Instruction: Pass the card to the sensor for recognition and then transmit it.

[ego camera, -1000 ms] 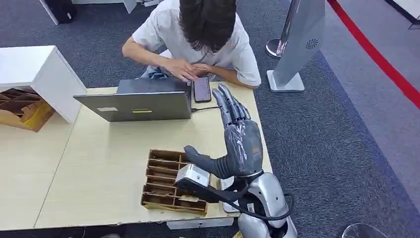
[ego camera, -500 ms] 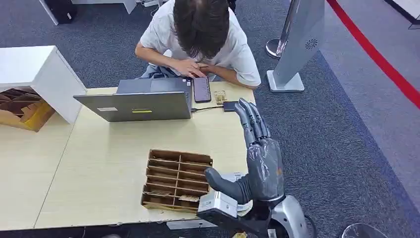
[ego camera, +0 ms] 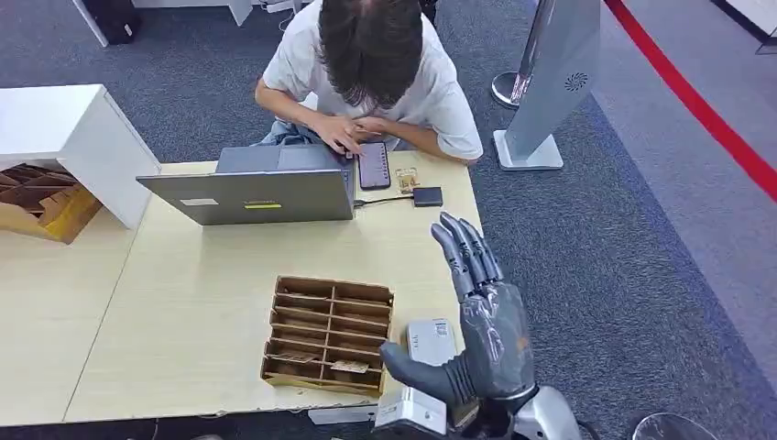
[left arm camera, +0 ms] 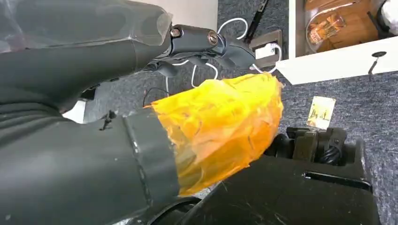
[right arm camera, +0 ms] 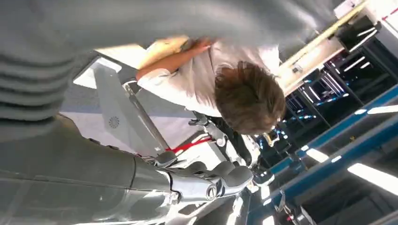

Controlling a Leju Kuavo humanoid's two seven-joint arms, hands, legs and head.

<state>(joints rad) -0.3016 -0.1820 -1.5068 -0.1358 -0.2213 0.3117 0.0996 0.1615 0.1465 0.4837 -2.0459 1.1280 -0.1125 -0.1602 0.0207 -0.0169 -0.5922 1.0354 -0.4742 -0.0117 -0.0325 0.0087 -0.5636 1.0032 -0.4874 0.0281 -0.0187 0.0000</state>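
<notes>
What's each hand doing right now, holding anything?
Right hand: open, fingers straight, thumb out, holding nothing.
Left hand: cannot tell; the thumb with orange tape shows, the fingers' grip doesn't.

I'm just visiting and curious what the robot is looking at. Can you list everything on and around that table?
Laptop: one, grey, far side of the table.
Phone: one, dark, beside the laptop, under the person's hand.
Small black box: one, cabled, far right corner.
Divided tray: one, brown, near edge.
White device: one, right of the tray.
Grey stand: one, on the carpet.
Person: one, white shirt, seated opposite.
Right hand: silver-grey, fingers straight, holding nothing, above the table's right edge.
</notes>
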